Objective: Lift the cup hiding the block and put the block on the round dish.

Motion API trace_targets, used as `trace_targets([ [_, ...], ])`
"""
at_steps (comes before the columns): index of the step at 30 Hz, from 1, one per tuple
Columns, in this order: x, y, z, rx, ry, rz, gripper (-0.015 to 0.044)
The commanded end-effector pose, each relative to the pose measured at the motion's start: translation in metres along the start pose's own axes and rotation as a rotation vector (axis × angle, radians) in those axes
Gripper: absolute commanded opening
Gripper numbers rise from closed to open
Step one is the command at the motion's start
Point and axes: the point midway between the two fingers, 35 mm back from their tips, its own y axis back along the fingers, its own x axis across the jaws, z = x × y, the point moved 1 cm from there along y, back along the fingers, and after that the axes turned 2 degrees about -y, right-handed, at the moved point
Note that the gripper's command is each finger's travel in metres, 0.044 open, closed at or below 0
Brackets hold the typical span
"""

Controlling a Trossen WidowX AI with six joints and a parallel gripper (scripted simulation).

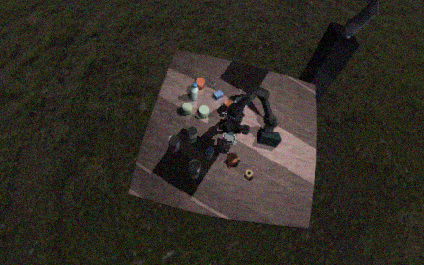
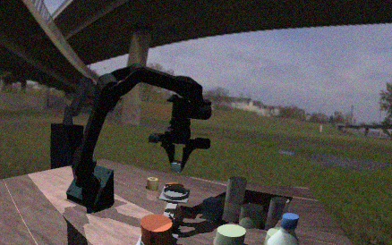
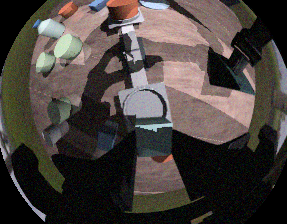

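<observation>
Hand (image 2: 178,166) shut on teal block (image 2: 175,166)

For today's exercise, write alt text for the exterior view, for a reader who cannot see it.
A black robot arm holds a small teal block in its raised gripper, above a ring-shaped holder on a wooden table. An orange cup, green cylinders and a blue-capped bottle stand nearer the camera, under a bridge.

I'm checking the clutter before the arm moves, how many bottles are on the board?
1: a blue-capped bottle stands beside a pale green cup, in the lit part. Shadow might hide another.
</observation>
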Motion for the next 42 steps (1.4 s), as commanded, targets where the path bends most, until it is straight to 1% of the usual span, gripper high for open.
trace_targets([
  [1, -0.002, 0.009, 0.001, -0.002, -0.003, -0.006, 0.0000],
  [7, 0.009, 0.008, 0.020, 0.025, 0.001, -0.005, 0.0000],
  [16, 0.035, -0.002, 0.080, 0.087, 0.006, 0.011, 0.0000],
  [24, 0.047, -0.015, 0.137, 0.119, 0.000, 0.036, 0.0000],
  [33, 0.046, -0.032, 0.202, 0.130, -0.018, 0.065, 0.0000],
  [42, 0.030, -0.051, 0.263, 0.102, -0.030, 0.080, 0.0000],
])
